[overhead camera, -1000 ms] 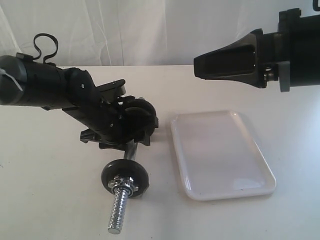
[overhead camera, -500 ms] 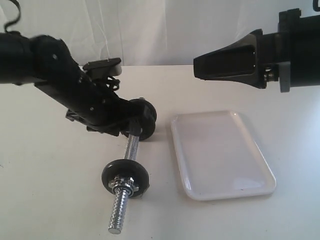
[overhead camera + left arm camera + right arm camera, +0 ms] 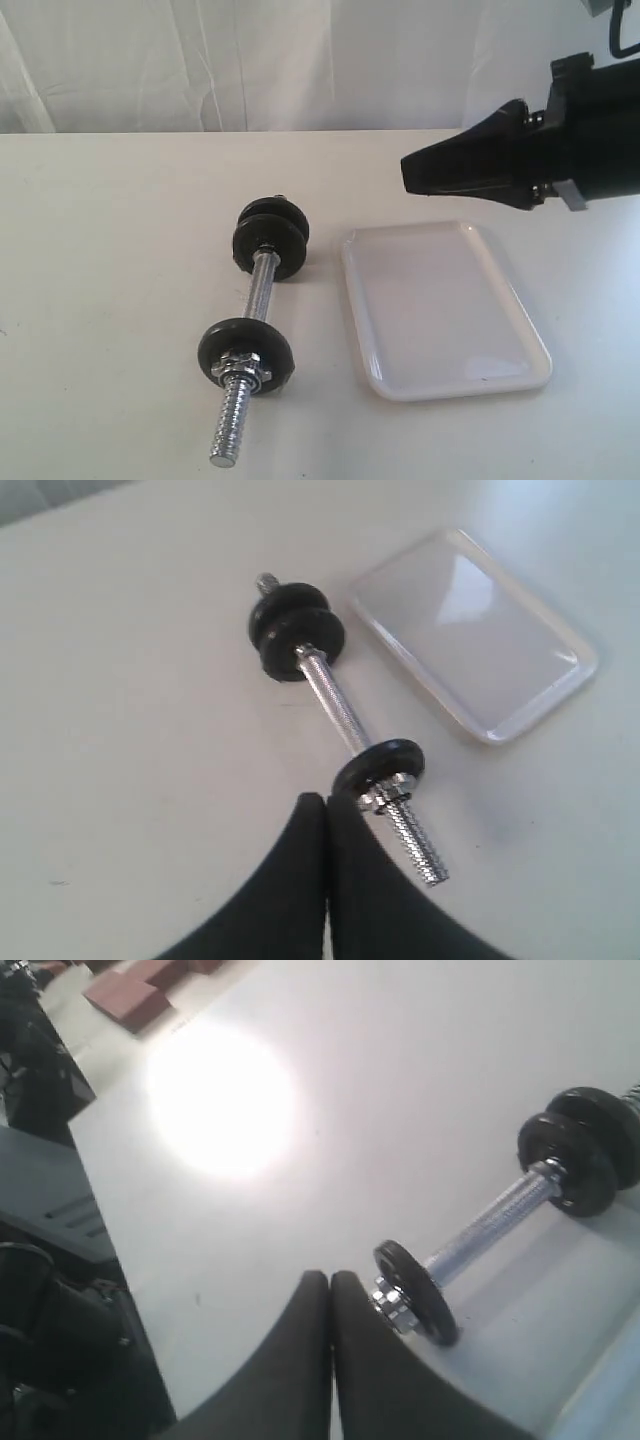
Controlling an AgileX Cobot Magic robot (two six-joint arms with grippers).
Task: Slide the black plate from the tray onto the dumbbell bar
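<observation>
Chrome knurled dumbbell bar (image 3: 262, 290), matte black discs (image 3: 270, 240), glossy white tray (image 3: 445, 310) beside, both jaws closed.

table (image 3: 120, 300) — white, matte | curtain (image 3: 250, 60) — white, behind table | reddish blocks (image 3: 130, 1002) beyond table edge

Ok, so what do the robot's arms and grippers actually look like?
All black. The right gripper tapers like a wedge from a blocky wrist carrying a small grey part, with a thin black cable above. The left gripper shows only as two smooth, curved black fingers; its arm is out of view. No markings visible.
</observation>
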